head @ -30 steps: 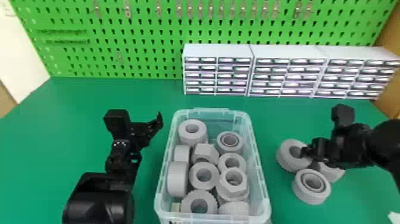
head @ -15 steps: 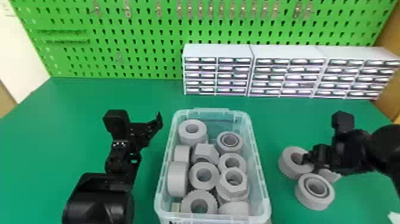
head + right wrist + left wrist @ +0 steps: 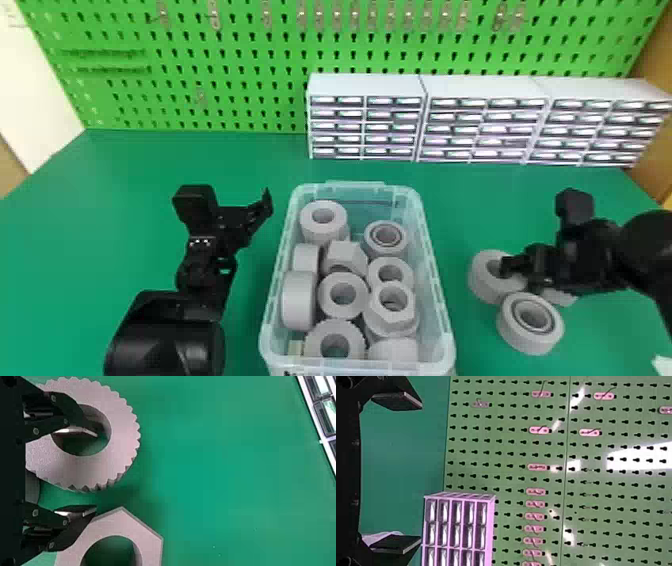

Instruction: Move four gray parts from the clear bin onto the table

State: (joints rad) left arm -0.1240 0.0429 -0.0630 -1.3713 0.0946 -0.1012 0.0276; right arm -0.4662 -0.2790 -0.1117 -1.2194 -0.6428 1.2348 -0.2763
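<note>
1. Shifting slightly nearer the robot over the last second, the right gripper [image 3: 96, 473] and the toothed ring [image 3: 123, 427] moved almost together; the bearing [image 3: 520, 340] beside it was displaced a little too, which suggests a nudge.
2. The right fingers are apart, one in the ring's hole and the other outside its toothed edge, near the hexagonal part [image 3: 150, 546]. I judge the ring to be resting on the surface [image 3: 225, 160], just released or being adjusted.
3. Three gray parts can be counted out on the surface, right of the bin [image 3: 442, 300]. If all count, one more is needed; the next move would be raising the fingers straight out, since a sideways pull could drag the ring.
4. The bin holds about ten gray parts: a flanged hex nut [image 3: 376, 300], a smaller bearing [image 3: 382, 253], another toothed ring [image 3: 317, 340] and assorted plain rings, some on edge. They crowd it from end to end, but the tall ring [image 3: 323, 235] at the far left corner looks easier to reach.
5. Behind stand the drawer cabinets [image 3: 365, 85]; I cannot tell their contents.
6. The left gripper [image 3: 420, 472] is parked left of the bin, its fingers apart with nothing between them.
</note>
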